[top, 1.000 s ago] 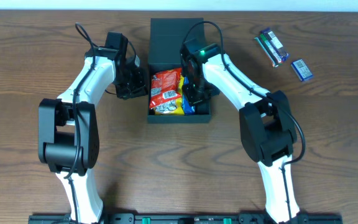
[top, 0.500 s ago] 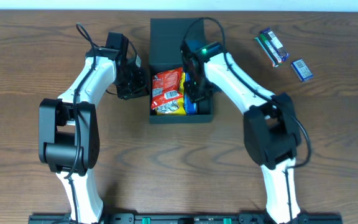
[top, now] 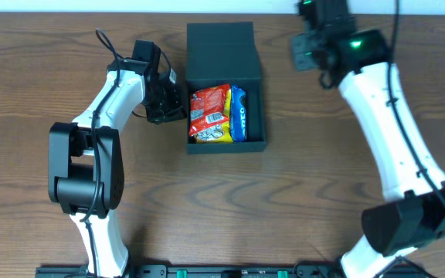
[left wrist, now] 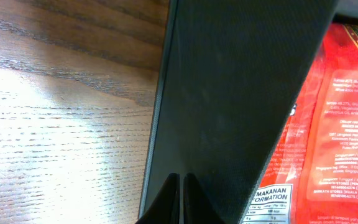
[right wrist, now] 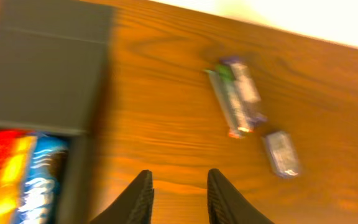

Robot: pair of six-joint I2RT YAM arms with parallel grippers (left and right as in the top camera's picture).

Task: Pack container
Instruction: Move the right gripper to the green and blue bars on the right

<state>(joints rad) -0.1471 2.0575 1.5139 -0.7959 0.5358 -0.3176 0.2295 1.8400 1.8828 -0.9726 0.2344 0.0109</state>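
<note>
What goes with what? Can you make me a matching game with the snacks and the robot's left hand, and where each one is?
Things:
1. red packet
2. blue packet
3. long snack bar
4. left gripper

Places:
a. lying on the bare table, outside the container
b. inside the container, on its right side
c. just outside the container's left wall
d. inside the container, on its left side

Pairs: 1-d, 2-b, 3-a, 4-c
</note>
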